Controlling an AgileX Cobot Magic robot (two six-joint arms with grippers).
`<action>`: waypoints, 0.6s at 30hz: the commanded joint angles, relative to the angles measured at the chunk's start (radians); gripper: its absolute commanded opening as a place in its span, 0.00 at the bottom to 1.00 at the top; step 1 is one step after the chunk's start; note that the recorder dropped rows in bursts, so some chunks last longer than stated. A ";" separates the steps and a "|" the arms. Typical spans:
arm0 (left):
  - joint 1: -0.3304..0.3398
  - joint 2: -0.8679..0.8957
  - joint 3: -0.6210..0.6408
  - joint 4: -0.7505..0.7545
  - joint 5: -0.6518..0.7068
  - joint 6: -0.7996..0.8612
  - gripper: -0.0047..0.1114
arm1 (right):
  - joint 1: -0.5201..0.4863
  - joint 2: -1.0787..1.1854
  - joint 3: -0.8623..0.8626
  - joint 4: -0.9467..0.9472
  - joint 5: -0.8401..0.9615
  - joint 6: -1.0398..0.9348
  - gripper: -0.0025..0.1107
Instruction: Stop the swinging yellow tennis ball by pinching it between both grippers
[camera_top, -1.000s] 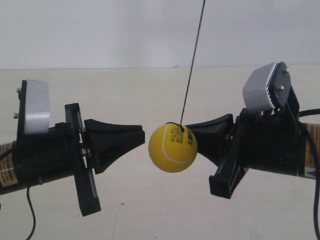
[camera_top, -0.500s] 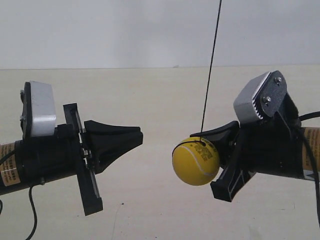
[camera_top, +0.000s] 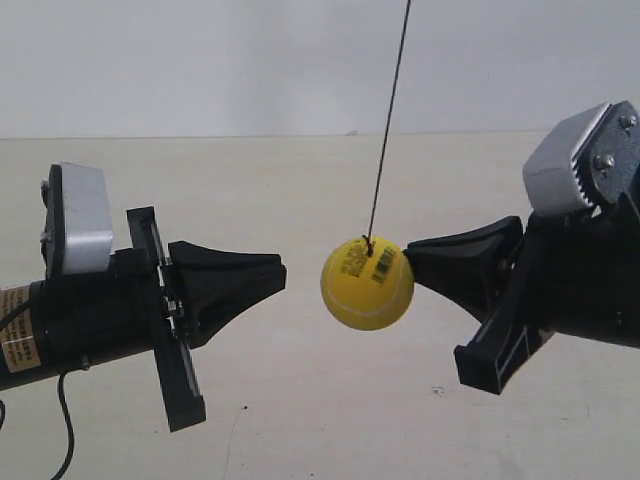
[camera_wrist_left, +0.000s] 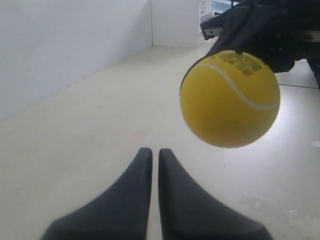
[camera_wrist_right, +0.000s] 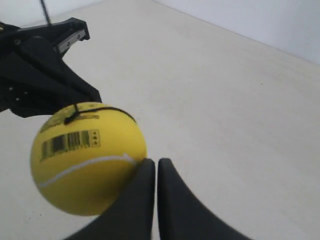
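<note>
Pinch not yet made: yellow tennis ball (camera_top: 367, 283) seems touching right gripper (camera_wrist_right: 155, 161), apart from left gripper (camera_wrist_left: 155, 150). Both pairs of fingers pressed together.

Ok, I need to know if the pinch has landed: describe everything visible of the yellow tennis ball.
The yellow tennis ball is bright yellow and fuzzy, with a white curved seam and a small barcode sticker near its top. It hangs in the air from a thin black string looped over it. It sits between the two shut grippers: the right gripper appears to touch its side with its tip, while the left gripper is apart from it, so it is not pinched.
</note>
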 joint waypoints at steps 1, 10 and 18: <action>-0.003 0.006 -0.003 0.003 0.003 -0.006 0.08 | 0.001 -0.015 -0.002 -0.068 -0.042 0.068 0.02; -0.039 0.066 -0.084 -0.022 -0.001 -0.070 0.08 | 0.001 -0.015 -0.002 -0.053 0.037 0.016 0.02; -0.039 0.078 -0.086 -0.033 -0.001 -0.070 0.08 | 0.001 -0.015 -0.002 -0.032 0.100 -0.024 0.02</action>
